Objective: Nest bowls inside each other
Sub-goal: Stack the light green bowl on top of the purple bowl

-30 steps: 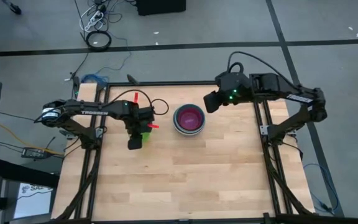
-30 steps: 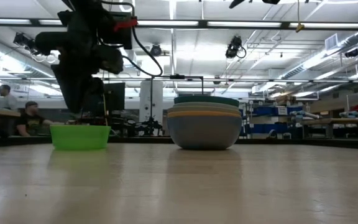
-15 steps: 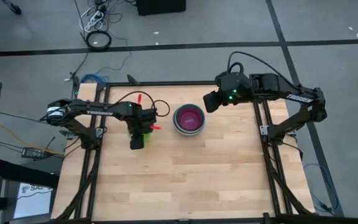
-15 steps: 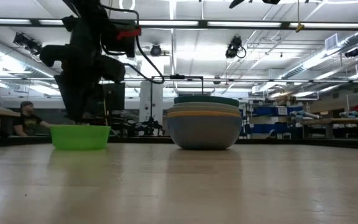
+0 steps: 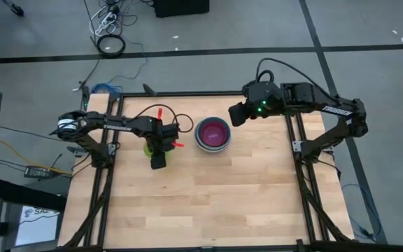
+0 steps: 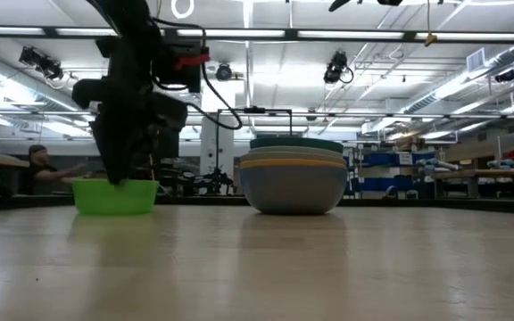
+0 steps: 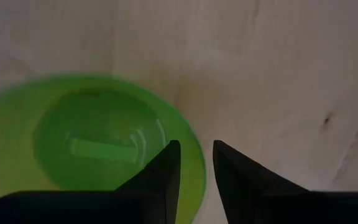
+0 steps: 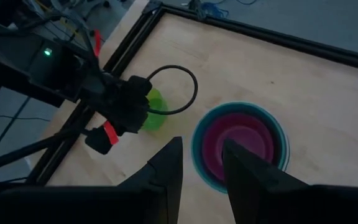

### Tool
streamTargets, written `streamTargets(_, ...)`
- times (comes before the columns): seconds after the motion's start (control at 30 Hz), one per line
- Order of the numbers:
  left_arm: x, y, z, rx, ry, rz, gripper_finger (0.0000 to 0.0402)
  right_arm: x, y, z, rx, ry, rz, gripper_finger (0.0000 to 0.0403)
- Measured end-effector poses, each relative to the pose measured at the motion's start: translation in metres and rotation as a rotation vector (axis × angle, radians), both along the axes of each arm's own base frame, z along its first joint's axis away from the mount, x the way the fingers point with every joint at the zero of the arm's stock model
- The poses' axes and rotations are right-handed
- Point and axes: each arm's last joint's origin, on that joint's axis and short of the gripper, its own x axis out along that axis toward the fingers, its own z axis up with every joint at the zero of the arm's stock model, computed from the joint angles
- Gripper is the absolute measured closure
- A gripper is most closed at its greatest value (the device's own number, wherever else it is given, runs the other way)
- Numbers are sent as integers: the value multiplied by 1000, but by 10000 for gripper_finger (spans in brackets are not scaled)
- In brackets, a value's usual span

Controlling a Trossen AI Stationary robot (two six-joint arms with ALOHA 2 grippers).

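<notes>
A lime green bowl (image 6: 114, 196) stands upright on the table's left half, seen from above (image 7: 92, 140) in the left wrist view. My left gripper (image 7: 196, 146) points down over it, open. One finger is inside the bowl and one outside, astride the rim (image 7: 197, 180) on its near-right side; I see no touch. In the low view its fingertips (image 6: 119, 181) reach rim level. Right of the bowl stands the stack of nested bowls (image 5: 213, 133), grey outside, teal-rimmed, purple innermost. My right gripper (image 8: 202, 146) hangs open, high over the table's far right (image 5: 236, 115).
Black frame rails (image 5: 107, 150) run along the table's left and right edges (image 5: 299, 150). Bare wood (image 5: 215, 203) spreads over the whole near half of the table. In the low view, people sit at benches (image 6: 38, 169) in the room behind the table.
My left gripper has gone down onto the lime green bowl and a little toward the table's near right, until its fingertips reach the rim. The bowl and the stack have stayed where they were.
</notes>
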Motion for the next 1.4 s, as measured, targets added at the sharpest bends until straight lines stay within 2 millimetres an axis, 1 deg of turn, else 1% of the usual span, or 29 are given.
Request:
streamTargets(0.13,-5,-1,-20,-4,54,50,298,0,0,0,10,-3,-4,302)
streamTargets(0.3,0,2,-30,41,95,54,302,0,0,0,28,-8,-3,302)
streamTargets(0.33,0,3,-32,38,105,56,309,0,1,0,31,-9,-2,302)
streamTargets(0.4,1,4,-33,-4,92,57,343,0,1,0,33,-10,-2,302)
streamTargets(0.43,2,4,-32,-27,81,57,368,0,1,0,33,-9,-2,302)
streamTargets(0.47,3,4,-30,-42,67,61,382,0,1,0,33,-10,-2,302)
streamTargets(0.5,4,4,-27,-41,53,64,388,0,1,0,33,-10,-1,302)
streamTargets(0.57,6,3,-15,-14,29,54,393,0,1,0,33,-8,-2,302)
streamTargets(0.6,8,4,-5,5,-7,47,394,0,1,0,33,-8,-2,302)
streamTargets(0.7,16,6,38,68,-135,28,397,0,1,0,33,-5,-2,303)
streamTargets(0.83,28,9,112,142,-407,-15,398,0,0,-1,24,3,-8,309)
streamTargets(0.87,32,10,127,153,-462,-16,398,0,0,-1,16,4,-8,311)
streamTargets(0.93,40,11,154,161,-589,-17,399,-1,0,-1,7,7,-7,313)
streamTargets(1.03,57,15,181,185,-767,-4,399,-1,-1,-1,5,9,-10,314)
streamTargets(1.1,70,17,188,186,-821,17,399,-1,-1,-1,2,10,-14,314)
streamTargets(1.13,76,20,188,179,-827,38,399,-1,-1,-1,4,11,-16,314)
streamTargets(1.23,96,30,176,113,-807,96,399,-1,-1,-1,20,4,-32,314)
streamTargets(1.33,115,38,160,22,-775,127,399,-3,0,0,31,-12,-59,314)
streamTargets(1.4,125,41,145,-36,-733,132,399,-7,2,3,25,-28,-83,314)
